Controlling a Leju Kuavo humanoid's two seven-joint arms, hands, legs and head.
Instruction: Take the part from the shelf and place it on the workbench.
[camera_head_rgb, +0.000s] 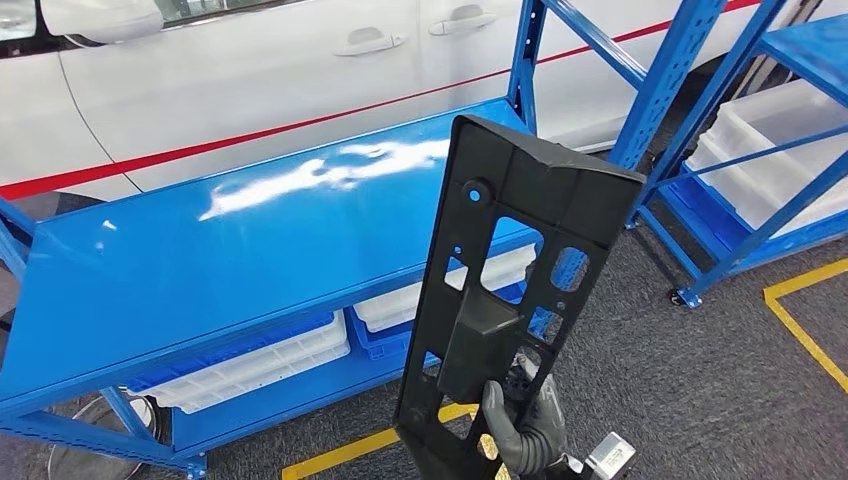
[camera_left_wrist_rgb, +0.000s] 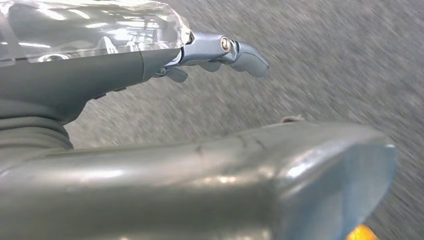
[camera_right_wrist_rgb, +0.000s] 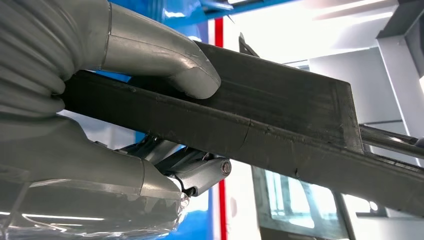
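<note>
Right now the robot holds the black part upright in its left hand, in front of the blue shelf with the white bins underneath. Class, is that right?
Not quite: the right hand holds it, not the left. The head view shows that hand gripping the black part near its lower end, upright before the blue shelf with white bins below. The left hand hangs over the floor, holding nothing.

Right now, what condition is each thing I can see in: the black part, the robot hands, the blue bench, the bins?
black part: upright, lifted, held near its lower end
right robot hand: gripping the black part
left robot hand: holding nothing, fingers loosely extended above grey floor
blue workbench: top surface bare and glossy
white bins: sitting on the lower shelf
car door: closed
</note>
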